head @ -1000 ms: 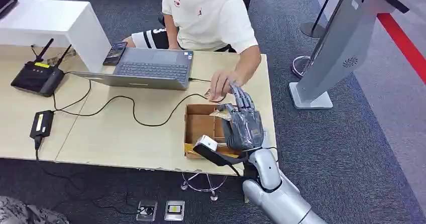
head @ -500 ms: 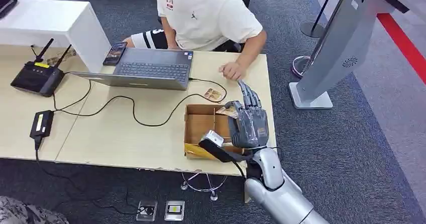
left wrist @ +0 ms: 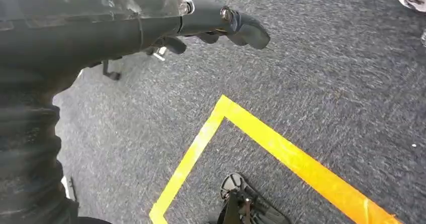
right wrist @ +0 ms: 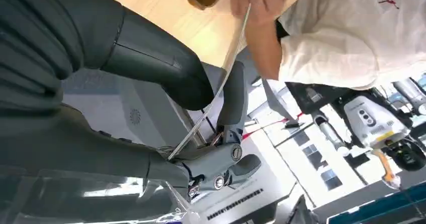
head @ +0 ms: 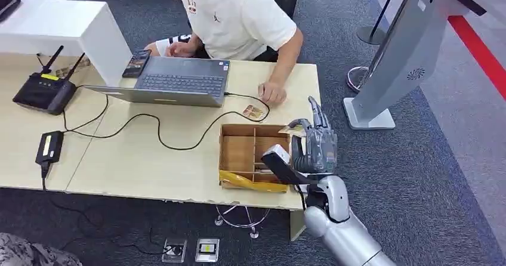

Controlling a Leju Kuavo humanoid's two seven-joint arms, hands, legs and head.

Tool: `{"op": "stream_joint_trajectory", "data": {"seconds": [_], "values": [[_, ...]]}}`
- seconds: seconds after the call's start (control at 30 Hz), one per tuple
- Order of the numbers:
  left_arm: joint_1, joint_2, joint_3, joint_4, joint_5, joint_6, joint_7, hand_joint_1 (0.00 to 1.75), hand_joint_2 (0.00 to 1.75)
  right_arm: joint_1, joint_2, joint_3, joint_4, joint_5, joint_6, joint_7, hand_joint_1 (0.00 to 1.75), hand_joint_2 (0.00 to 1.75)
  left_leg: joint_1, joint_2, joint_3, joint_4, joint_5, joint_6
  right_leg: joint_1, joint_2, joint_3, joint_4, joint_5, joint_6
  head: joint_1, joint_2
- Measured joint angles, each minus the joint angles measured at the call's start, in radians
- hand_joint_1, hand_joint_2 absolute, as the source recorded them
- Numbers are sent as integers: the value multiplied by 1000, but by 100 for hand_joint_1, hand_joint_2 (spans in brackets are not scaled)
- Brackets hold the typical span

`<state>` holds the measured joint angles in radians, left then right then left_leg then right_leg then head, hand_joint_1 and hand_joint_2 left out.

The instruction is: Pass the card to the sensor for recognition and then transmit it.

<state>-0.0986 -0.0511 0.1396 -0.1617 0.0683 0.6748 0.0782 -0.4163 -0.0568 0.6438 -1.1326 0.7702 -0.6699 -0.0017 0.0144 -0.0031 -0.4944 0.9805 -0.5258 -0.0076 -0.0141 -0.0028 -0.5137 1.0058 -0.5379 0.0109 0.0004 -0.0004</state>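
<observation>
Lifted clear of the box [head: 250, 155], your right hand [head: 315, 149] pinches the card [right wrist: 216, 96]; next, swing it to the sensor [head: 412, 51].

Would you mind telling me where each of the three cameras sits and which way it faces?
Head view: high on the body, looking down at the table; the right hand holds a card beside the cardboard box.
Left wrist view: behind the hanging left hand, facing carpet with yellow tape.
Right wrist view: behind the right hand, card seen edge-on, facing the person.
Shared by head and right wrist views: card, person, table.
</observation>
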Motion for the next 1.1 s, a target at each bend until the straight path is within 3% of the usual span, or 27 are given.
{"op": "stream_joint_trajectory", "data": {"seconds": [0.07,0.2,0.43,0.6,0.83,1.1], "values": [[0,0,0,0,7,7,6,0,175,16,13,-58,23,-3,0,-68,175,175,0,0,0,0,0,0,0,0,0,0,0,0,0,0],[0,-1,0,0,22,18,6,0,175,49,51,-179,73,-5,0,-143,175,175,0,0,0,0,0,0,0,0,0,0,0,0,0,0],[0,-2,1,0,-26,19,6,0,175,84,95,-310,141,-35,0,-197,175,175,0,1,0,0,0,0,0,0,0,0,0,0,0,0],[0,-2,7,0,-76,19,8,0,175,90,122,-361,185,-53,0,-218,175,175,0,1,0,0,0,0,0,0,0,0,0,0,0,0],[3,-8,88,-1,-264,19,42,0,175,89,159,-410,258,-30,0,-249,175,175,0,1,0,0,0,0,0,1,0,0,0,0,0,0],[4,-40,251,-16,-487,19,58,0,175,87,194,-456,323,-16,0,-286,175,175,0,1,0,0,0,0,0,1,0,0,0,0,0,0]]}}
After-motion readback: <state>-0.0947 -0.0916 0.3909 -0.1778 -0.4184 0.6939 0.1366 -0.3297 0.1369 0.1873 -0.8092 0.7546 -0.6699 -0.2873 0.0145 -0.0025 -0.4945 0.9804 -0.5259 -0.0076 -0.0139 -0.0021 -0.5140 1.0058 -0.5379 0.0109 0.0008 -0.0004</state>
